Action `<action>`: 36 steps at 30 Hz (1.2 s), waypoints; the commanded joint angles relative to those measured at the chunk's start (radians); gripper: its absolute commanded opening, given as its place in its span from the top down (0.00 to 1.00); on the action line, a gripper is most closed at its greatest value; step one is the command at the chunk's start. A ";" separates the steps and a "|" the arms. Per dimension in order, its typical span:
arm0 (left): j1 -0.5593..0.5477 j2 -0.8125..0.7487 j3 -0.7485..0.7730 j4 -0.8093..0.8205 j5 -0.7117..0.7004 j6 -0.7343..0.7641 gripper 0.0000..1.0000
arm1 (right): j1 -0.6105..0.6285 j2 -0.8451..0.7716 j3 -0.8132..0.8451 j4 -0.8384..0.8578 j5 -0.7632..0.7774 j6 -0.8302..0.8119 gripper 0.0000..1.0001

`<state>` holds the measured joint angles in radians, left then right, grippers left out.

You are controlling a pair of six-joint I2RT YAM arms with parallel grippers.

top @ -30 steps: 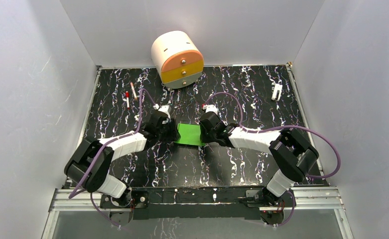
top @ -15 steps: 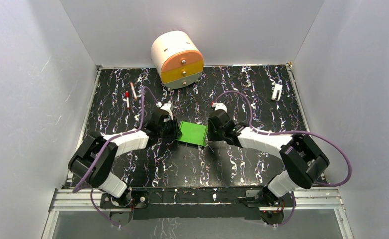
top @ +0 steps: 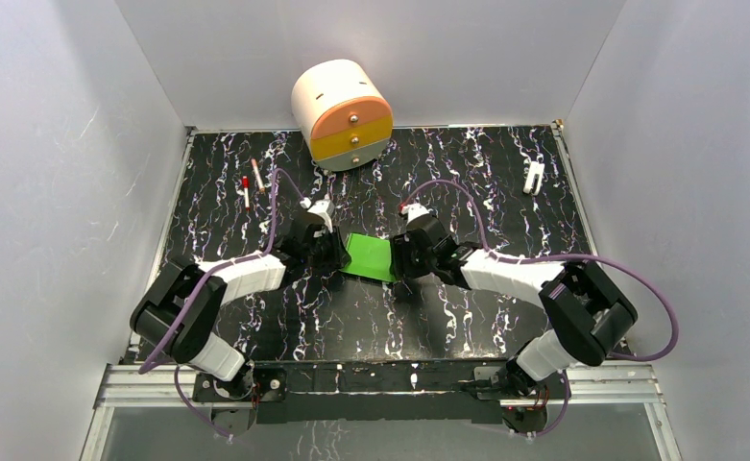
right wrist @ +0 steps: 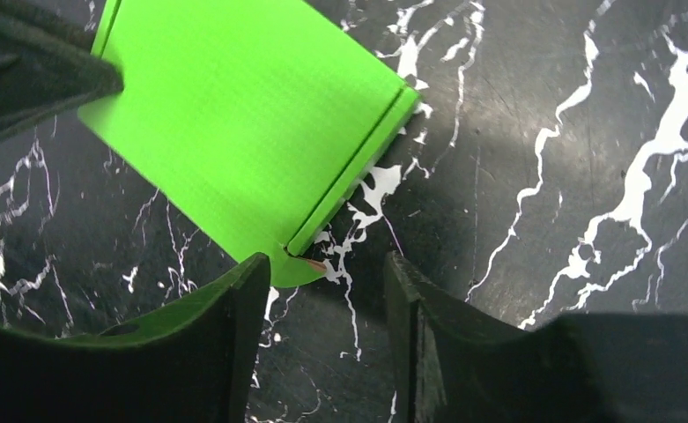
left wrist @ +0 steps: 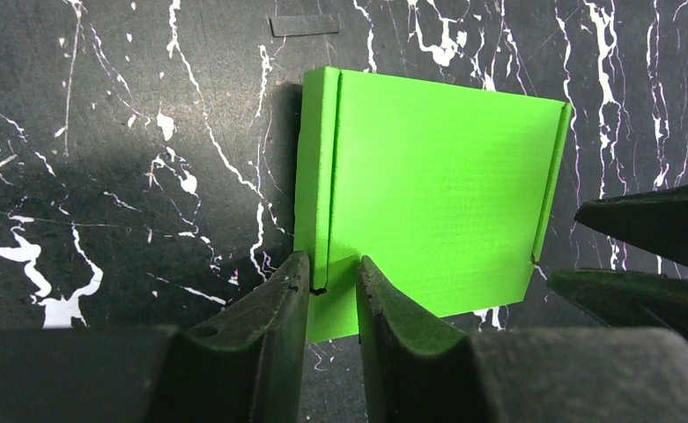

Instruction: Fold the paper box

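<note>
Starting at my end: both arms are bolted at the near edge of the table (top: 371,322) and reach in toward the middle, elbows out, so the two grippers face each other. The paper box (top: 370,256) lies flat on the black marbled top right between them, about mid-table, turned a bit off square. It's bright green, with a narrow folded strip along each of two opposite sides.

My left gripper (left wrist: 332,261) is pinched onto the paper box. Its fingers are nearly together, with the folded strip on that side caught between them, down by the near corner. In that same wrist shot the other gripper's dark fingers poke in from the right edge, just beside the box's opposite side.

My right gripper (right wrist: 327,263) is spread apart, nothing clamped. One finger (right wrist: 225,344) sits at the box corner where the side strip ends, and the other is over bare table. Can't tell if that finger actually touches the card.

Further back on the left are two pens (top: 246,192), and off to the far right a small white clip (top: 534,177), all well apart from the box. At the far edge sits the round cream drawer unit (top: 344,113) with orange and yellow drawer fronts.
</note>
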<state>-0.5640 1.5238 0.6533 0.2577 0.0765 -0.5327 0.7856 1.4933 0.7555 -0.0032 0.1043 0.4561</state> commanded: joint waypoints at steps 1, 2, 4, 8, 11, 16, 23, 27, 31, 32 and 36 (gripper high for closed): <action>0.004 0.000 -0.048 -0.129 -0.003 0.037 0.78 | 0.013 -0.046 0.001 0.058 -0.121 -0.279 0.38; 0.004 0.001 -0.045 -0.130 -0.003 0.039 0.78 | 0.019 -0.049 0.007 0.055 -0.130 -0.332 0.37; 0.006 0.001 -0.043 -0.129 -0.002 0.039 0.78 | 0.024 -0.056 0.015 0.053 -0.146 -0.430 0.34; 0.005 0.016 -0.019 -0.137 0.000 0.046 0.78 | 0.027 -0.067 0.019 0.092 -0.220 -0.644 0.32; 0.005 0.034 0.005 -0.141 0.009 0.049 0.78 | 0.027 -0.045 0.034 0.135 -0.236 -0.756 0.29; 0.006 0.068 0.047 -0.149 0.021 0.053 0.77 | 0.027 0.043 0.105 0.145 -0.267 -0.888 0.27; 0.006 0.118 0.089 -0.168 0.037 0.067 0.77 | 0.026 0.128 0.133 0.227 -0.291 -0.944 0.27; 0.007 0.130 0.089 -0.169 0.038 0.072 0.77 | 0.026 0.158 0.124 0.240 -0.293 -0.955 0.27; 0.009 0.139 0.091 -0.161 0.056 0.072 0.77 | 0.026 0.200 0.097 0.275 -0.231 -0.960 0.30; 0.009 0.141 0.091 -0.160 0.058 0.071 0.77 | 0.026 0.211 0.091 0.287 -0.210 -0.961 0.31; 0.011 0.146 0.085 -0.153 0.074 0.071 0.77 | 0.025 0.243 0.067 0.316 -0.161 -0.966 0.38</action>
<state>-0.5556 1.6218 0.7624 0.2245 0.1371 -0.4908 0.8120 1.7016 0.8425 0.2401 -0.1257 -0.4885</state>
